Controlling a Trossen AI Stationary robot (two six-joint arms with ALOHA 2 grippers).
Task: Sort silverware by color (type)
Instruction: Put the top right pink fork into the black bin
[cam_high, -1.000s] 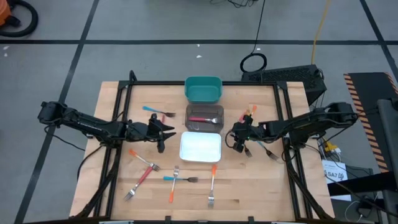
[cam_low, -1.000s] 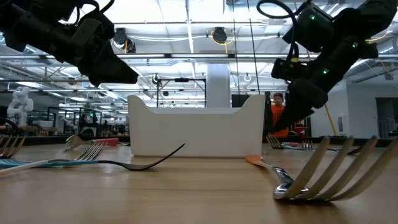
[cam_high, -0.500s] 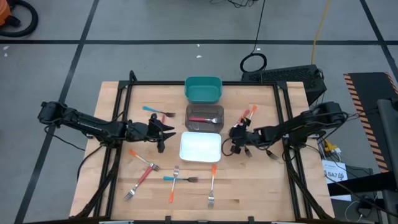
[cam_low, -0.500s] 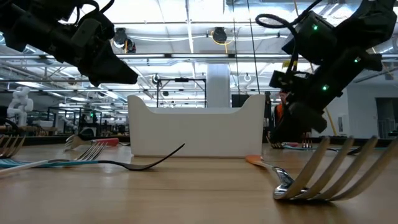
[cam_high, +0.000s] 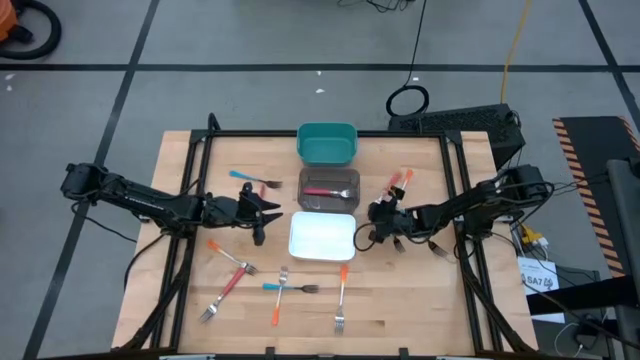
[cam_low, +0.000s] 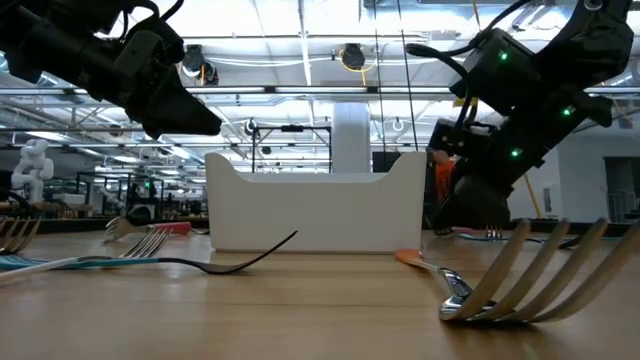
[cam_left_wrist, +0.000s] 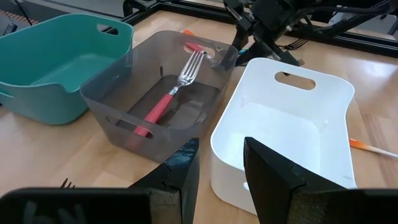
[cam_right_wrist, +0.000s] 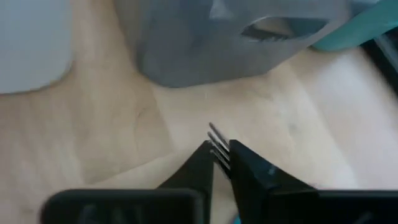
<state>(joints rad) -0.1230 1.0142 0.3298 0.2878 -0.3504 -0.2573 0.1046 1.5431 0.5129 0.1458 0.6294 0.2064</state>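
Right tool (cam_right_wrist: 219, 163) pinches fork (cam_right_wrist: 216, 142), silver tines protruding.

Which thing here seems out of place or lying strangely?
Nothing looks damaged or spilled. The forks on the table lie scattered at odd angles, two crossing: a blue fork over an orange fork. Only the dark bin holds one, a red fork.

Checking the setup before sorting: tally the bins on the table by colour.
teal bin: 1
grey bin: 1
white bin: 1
Total: 3
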